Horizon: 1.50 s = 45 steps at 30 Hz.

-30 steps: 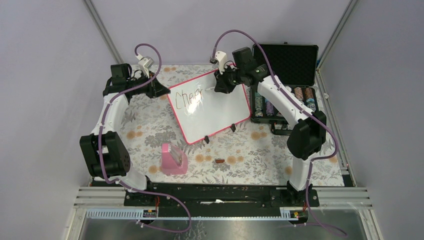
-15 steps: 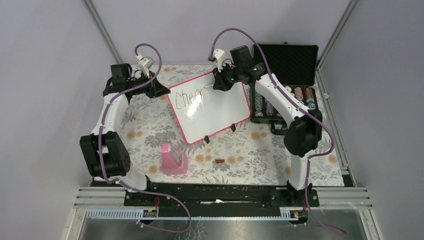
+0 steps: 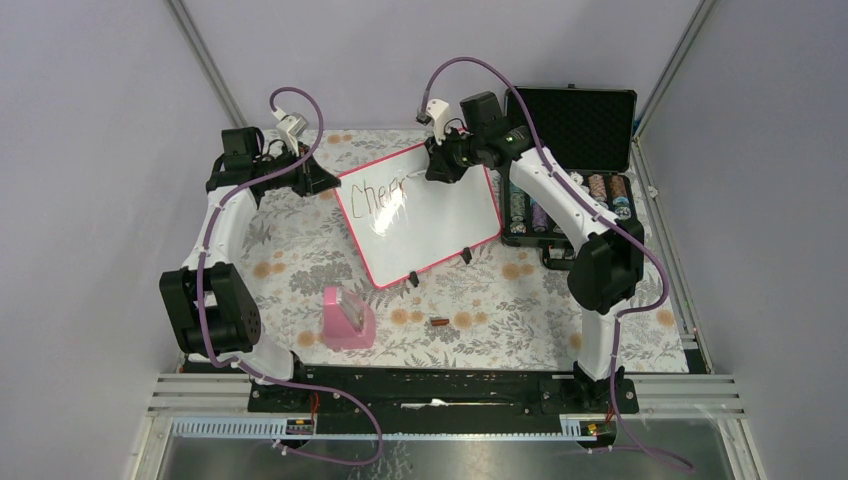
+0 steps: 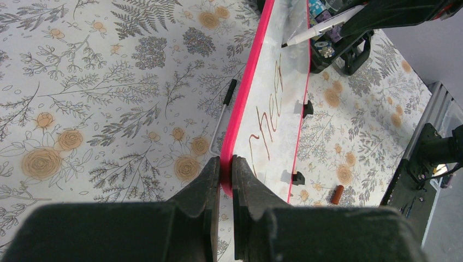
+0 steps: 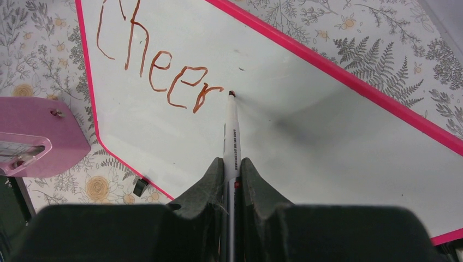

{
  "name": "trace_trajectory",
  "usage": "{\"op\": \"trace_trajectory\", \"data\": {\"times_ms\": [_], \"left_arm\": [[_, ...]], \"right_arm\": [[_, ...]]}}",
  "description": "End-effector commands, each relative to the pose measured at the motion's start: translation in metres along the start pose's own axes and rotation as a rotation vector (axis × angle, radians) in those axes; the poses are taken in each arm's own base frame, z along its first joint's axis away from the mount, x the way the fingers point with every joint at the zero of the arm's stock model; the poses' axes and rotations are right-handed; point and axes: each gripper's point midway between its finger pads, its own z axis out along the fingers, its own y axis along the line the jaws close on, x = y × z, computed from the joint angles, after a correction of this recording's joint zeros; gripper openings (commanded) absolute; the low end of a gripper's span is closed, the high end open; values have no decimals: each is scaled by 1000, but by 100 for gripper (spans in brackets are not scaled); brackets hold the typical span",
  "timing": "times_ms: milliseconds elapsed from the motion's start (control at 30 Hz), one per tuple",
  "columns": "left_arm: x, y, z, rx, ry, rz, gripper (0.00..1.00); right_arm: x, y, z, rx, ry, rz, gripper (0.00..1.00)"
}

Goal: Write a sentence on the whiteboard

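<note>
Floral tablecloth [image 3: 300,250]: whiteboard [image 3: 440,225], sentence [image 3: 378,192] partly glare-washed.

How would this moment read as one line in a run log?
left gripper: clamps whiteboard edge | right gripper: holds marker, tip beside last letter | sentence: reads "Cheer"

The right gripper [image 5: 231,166] has its two dark fingers pressed together on a white marker [image 5: 231,131], which points away from the camera. The marker's dark tip sits on the whiteboard [image 5: 327,142], meeting its own shadow just right of the last letter. The sentence [image 5: 158,71], in reddish-brown strokes, reads "Cheer". The board's pink frame runs along its edges, with a small black foot [image 5: 141,186] on the lower left edge. A pink block [image 5: 38,136] lies on the floral cloth [image 5: 382,49] beside the board.
</note>
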Motion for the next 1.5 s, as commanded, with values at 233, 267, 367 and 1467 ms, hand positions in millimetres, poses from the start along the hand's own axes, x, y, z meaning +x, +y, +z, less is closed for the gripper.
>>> {"op": "trace_trajectory", "data": {"times_ms": [233,267,367,1467], "left_arm": [[1,-23,6,67,15,32,0],[0,-23,6,66,14,34,0],[0,-22,6,65,14,34,0],[-1,-23,6,62,13,38,0]], "right_arm": [[2,9,0,-17,-4,-28,0],[3,8,0,-14,-2,-29,0],[6,7,-1,-7,5,-33,0],[28,26,-1,-50,47,-28,0]]}}
